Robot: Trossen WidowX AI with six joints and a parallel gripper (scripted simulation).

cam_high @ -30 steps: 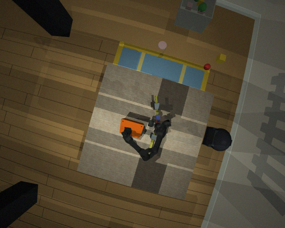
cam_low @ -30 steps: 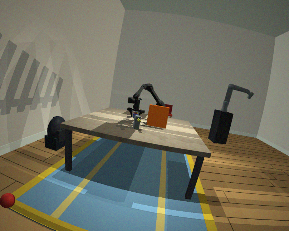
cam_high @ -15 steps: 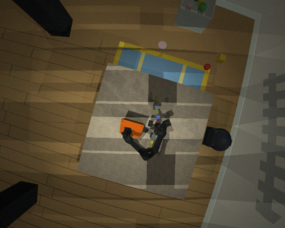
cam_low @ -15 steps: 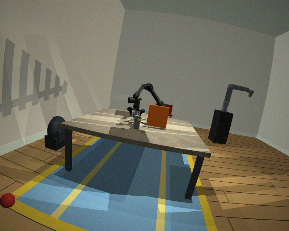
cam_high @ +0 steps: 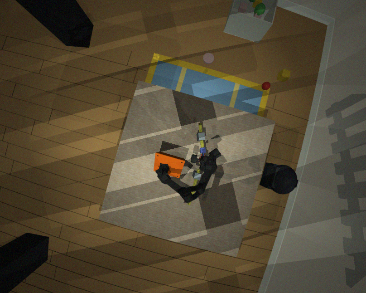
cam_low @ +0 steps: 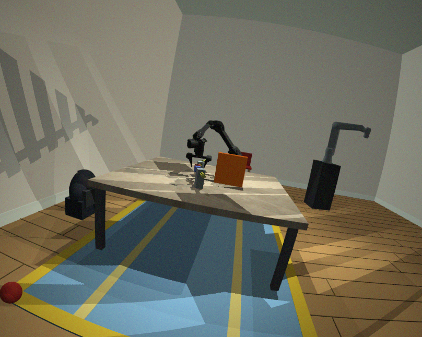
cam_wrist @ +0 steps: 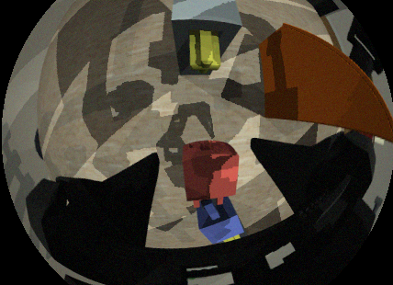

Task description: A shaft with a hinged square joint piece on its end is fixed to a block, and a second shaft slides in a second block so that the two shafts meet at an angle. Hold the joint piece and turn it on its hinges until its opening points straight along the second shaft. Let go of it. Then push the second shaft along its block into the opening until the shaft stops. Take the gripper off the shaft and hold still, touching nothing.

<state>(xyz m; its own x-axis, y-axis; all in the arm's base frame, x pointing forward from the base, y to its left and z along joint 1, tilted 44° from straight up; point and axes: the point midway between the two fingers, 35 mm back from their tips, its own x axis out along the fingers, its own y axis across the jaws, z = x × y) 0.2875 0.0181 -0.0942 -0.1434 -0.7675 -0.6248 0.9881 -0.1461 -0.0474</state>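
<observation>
Both fingers of your pincer stand wide, released, flanking the red joint piece, presumably so you can lift away without disturbing its aim.

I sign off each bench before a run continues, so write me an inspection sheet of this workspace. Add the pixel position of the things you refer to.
Surface: table (cam_high: 139, 202) (cam_low: 131, 184), wood-look, shadow-striped
Job's things: red joint piece (cam_wrist: 210, 170) on blue part (cam_wrist: 222, 230); yellow shaft (cam_wrist: 205, 51) in grey block (cam_wrist: 207, 5), apart from the joint piece
Clutter: nothing seen
Gripper: end effector (cam_wrist: 207, 151) open, fingers either side of the joint piece, gripping nothing
Cables: nothing seen
Surroundings: red ball (cam_high: 266, 85) (cam_low: 11, 292) on the floor
</observation>
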